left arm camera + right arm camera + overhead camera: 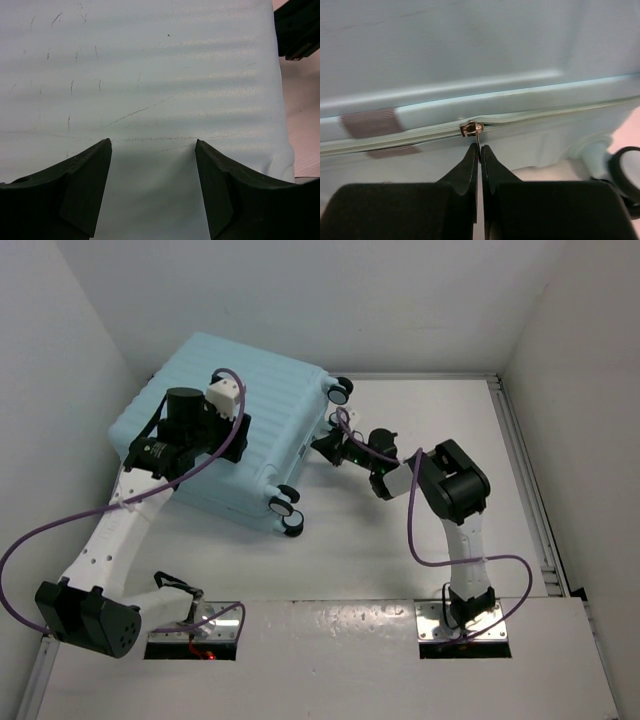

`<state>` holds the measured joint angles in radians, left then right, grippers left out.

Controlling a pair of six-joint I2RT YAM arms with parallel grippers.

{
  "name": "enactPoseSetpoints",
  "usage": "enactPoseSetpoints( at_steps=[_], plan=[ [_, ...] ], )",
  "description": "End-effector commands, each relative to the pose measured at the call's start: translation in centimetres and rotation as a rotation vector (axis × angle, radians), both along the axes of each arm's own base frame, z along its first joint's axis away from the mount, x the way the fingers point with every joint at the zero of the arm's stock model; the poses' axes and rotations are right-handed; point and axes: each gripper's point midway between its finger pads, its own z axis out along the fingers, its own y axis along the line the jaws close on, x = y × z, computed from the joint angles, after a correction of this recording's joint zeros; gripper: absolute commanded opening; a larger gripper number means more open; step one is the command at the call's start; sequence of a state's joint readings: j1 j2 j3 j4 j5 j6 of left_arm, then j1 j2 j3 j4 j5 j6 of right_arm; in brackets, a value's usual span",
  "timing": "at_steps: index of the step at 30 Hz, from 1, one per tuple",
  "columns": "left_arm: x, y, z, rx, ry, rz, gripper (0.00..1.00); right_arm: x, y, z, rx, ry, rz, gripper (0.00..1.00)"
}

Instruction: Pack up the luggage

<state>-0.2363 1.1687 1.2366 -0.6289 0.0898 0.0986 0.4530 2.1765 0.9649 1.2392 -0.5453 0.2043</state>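
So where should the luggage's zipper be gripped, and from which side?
By its thin metal pull tab, projecting from the slider on the luggage side seam. Come in from the side, square to the seam, pinching its flat faces, as the right gripper does.

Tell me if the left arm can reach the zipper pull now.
Probably not: the right arm has its jaws shut on the zipper pull; the left arm hovers over the luggage shell.

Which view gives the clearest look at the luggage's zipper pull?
The right wrist view: the zipper pull sits close up, pinched by the shut right end effector on the luggage seam. In the top external view it is too small to make out; the left wrist view shows only ribbed shell.
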Motion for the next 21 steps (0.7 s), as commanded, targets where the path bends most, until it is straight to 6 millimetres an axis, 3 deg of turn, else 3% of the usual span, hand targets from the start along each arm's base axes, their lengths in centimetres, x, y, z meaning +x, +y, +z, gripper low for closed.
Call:
enactPoseSetpoints(
  at_steps=[1, 3, 4, 5, 7, 8, 10, 11, 12, 13, 14, 15, 16, 17, 18, 19, 20, 21],
  plan=[
    [-0.9, 0.6, -2.8, 0.035, 0.096, 0.017, 0.73, 4.5, -2.0, 3.4, 0.028, -0.135, -0.124, 0.0],
    [-0.8, 1.0, -2.8, 0.019, 0.102, 0.042, 0.75, 4.6, -2.2, 3.5, 0.027, -0.146, -0.126, 0.09],
    [-0.6, 1.4, -2.3, -0.013, 0.089, 0.065, 0.81, 4.4, -2.3, 3.7, 0.025, -0.158, -0.123, 0.22],
    [-0.5, 1.7, -2.3, -0.023, 0.092, 0.084, 0.86, 3.9, -2.5, 5.0, 0.04, -0.19, -0.114, 0.3],
    [-0.2, 2.4, -0.7, -0.072, 0.036, 0.125, 1.0, 3.1, -3.6, 5.2, 0.045, -0.203, -0.114, 0.4],
    [-0.4, 2.6, 0.6, -0.087, -0.008, 0.124, 1.0, 1.7, -4.1, 4.8, 0.042, -0.192, -0.097, 0.49],
    [-0.1, 3.4, 2.2, -0.134, -0.072, 0.167, 1.0, 1.5, -6.1, 7.8, 0.062, -0.236, -0.112, 0.55],
    [-0.1, 3.6, 2.9, -0.149, -0.095, 0.181, 1.0, 1.1, -7.4, 6.7, 0.048, -0.185, -0.115, 0.58],
    [-0.2, 4.1, 3.2, -0.158, -0.103, 0.207, 1.0, 0.7, -7.9, 7.3, 0.043, -0.19, -0.098, 0.61],
    [0.0, 4.4, 3.8, -0.175, -0.12, 0.224, 1.0, 1.1, -9.3, 8.0, 0.038, -0.197, -0.115, 0.64],
    [0.2, 5.2, 4.7, -0.197, -0.135, 0.258, 1.0, 1.7, -10.7, 6.7, 0.005, -0.13, -0.135, 0.68],
    [0.2, 5.5, 4.7, -0.205, -0.134, 0.275, 1.0, 1.7, -10.7, 6.8, -0.009, -0.129, -0.083, 0.74],
    [0.2, 5.9, 5.0, -0.231, -0.13, 0.304, 1.0, 3.3, -12.7, 7.2, -0.015, -0.128, -0.112, 0.79],
    [0.2, 7.2, 4.8, -0.241, -0.123, 0.359, 1.0, 3.1, -12.1, 6.6, -0.027, -0.058, -0.03, 0.88],
    [0.0, 8.0, 5.1, -0.258, -0.132, 0.39, 1.0, 4.5, -12.5, 6.5, -0.029, -0.046, -0.019, 0.9],
    [-0.2, 9.6, 4.2, -0.282, -0.106, 0.461, 1.0, 5.1, -13.3, 6.3, -0.03, 0.017, 0.016, 0.91],
    [-0.4, 10.4, 3.9, -0.29, -0.094, 0.495, 1.0, 5.1, -13.7, 4.9, -0.028, 0.075, 0.007, 0.91],
    [-0.5, 10.8, 3.2, -0.298, -0.078, 0.502, 1.0, 6.6, -13.3, 5.7, 0.014, 0.111, 0.045, 0.94]
  ],
)
